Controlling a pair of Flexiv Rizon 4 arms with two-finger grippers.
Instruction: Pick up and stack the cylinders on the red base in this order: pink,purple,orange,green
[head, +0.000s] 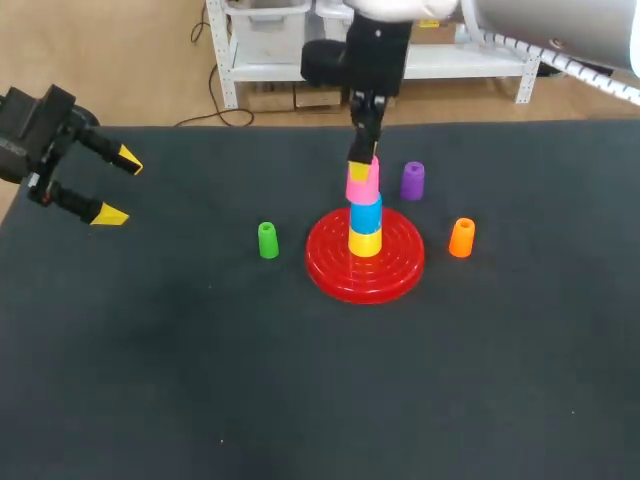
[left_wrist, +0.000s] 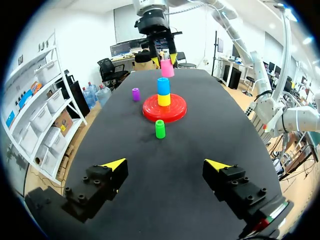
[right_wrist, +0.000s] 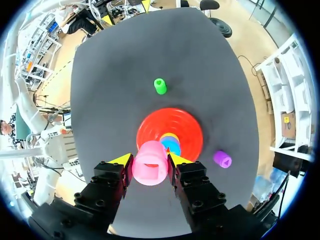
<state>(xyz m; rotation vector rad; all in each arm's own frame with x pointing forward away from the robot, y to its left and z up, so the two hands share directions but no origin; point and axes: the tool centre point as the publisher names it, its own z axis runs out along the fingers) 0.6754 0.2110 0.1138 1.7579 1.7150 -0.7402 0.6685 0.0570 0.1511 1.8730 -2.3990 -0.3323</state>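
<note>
My right gripper (right_wrist: 151, 160) pinches the pink cylinder (right_wrist: 150, 172) just over the stacked blue cylinder (head: 365, 214); my left gripper (left_wrist: 166, 164) hangs spread.

So the table (head: 200, 380) is just a flat top covered in dark, almost black matte material. Sitting straight on it there's the round red base (head: 328, 272) with ridged rings, roughly in the middle. A green cylinder (head: 267, 240) stands upright just off the base's left side, an orange cylinder (head: 461, 237) stands near its right side, and a purple cylinder (head: 412, 180) is upright a bit behind it, toward the far edge. All three are apart from the base.
</note>
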